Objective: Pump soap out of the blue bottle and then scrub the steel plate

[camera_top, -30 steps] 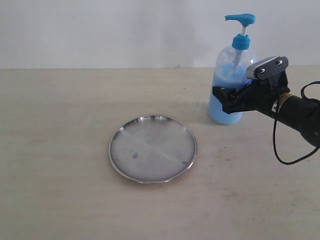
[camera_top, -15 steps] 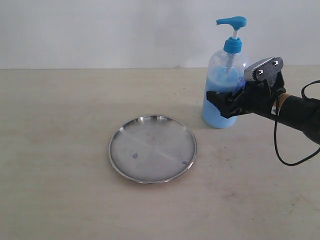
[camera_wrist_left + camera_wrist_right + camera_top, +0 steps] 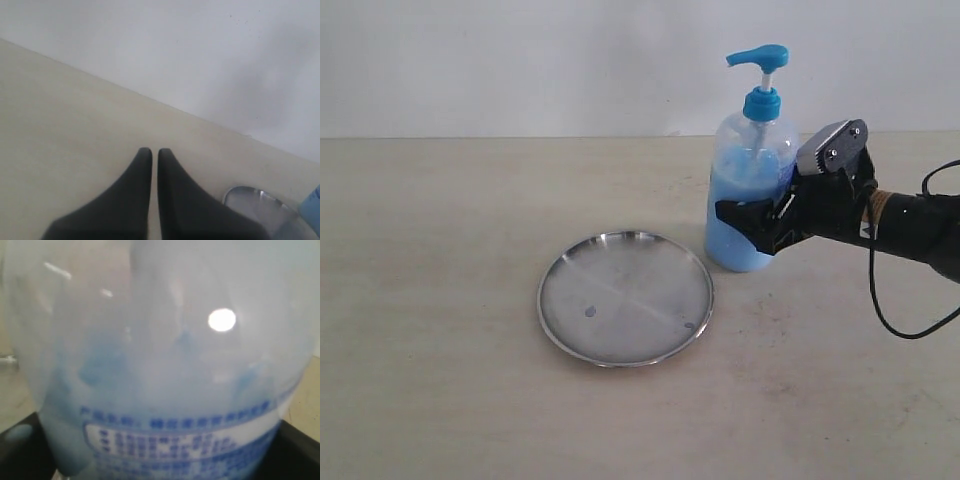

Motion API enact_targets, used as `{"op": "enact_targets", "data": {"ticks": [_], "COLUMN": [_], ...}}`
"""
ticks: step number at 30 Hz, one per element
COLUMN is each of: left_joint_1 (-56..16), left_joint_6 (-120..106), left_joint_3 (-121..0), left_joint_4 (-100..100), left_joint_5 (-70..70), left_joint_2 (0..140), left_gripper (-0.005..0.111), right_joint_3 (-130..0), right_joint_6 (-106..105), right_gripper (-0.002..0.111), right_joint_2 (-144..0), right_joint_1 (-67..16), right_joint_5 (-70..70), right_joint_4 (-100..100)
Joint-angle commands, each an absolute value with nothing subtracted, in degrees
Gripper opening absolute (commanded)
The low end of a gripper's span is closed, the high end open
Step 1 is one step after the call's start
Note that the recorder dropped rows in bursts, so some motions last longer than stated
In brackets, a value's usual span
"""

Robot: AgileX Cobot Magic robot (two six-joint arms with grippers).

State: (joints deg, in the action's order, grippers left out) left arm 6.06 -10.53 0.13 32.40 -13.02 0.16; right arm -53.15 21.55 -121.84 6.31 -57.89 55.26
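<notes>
1. A tall clear plastic pump bottle with a bright blue pump head (image 3: 745, 200) was right of centre on the pale beige desk (image 3: 440, 300), its nozzle pointing left. Whether its base touched the desk could not be told.
2. Light blue soap (image 3: 730, 240) filled roughly the lower half of the bottle.
3. The black right arm (image 3: 910, 225) reached in from the right, and the right jaws pinched the bottle's body at mid-height, one dark finger crossing its near side.
4. In the right wrist view the bottle filled the picture, with a blue printed label (image 3: 175, 440) low on it and black jaw parts at both sides.
5. A round, shallow, shiny steel plate (image 3: 625, 297) lay flat on the desk, left of and nearer than the bottle, close to it but apart.
6. Two small bluish drops (image 3: 590, 311) sat on the plate, one left of its centre and one by its right rim.
7. The left jaws, seen only in the left wrist view, were pressed almost together with a thin slit between them, held nothing, and hung over bare desk.
</notes>
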Motion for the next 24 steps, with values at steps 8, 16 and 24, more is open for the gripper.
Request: {"op": "enact_targets", "data": {"ticks": [8,16,24], "left_joint_1": [6.11,6.11,6.11], "left_joint_6": [-12.25,-18.19,-30.28], "left_joint_3": [0.0,-5.21,-23.06], "left_joint_4": [38.48,39.41,42.21], "left_joint_5": [-7.78,-5.54,-10.65], "left_joint_2": [0.48,20.14,44.62], "left_gripper": [0.004,0.004,0.004], "right_joint_3": [-52.68,-52.68,-52.68], "right_joint_6": [8.49,5.33,0.44], "right_gripper": [0.05,0.05,0.05], "right_joint_2": [-122.33,-122.33,-122.33], "right_joint_1": [6.18,6.18,6.18], "right_joint_5": [-52.3,-52.43,-52.43], "right_joint_4": [58.9,58.77,58.77]}}
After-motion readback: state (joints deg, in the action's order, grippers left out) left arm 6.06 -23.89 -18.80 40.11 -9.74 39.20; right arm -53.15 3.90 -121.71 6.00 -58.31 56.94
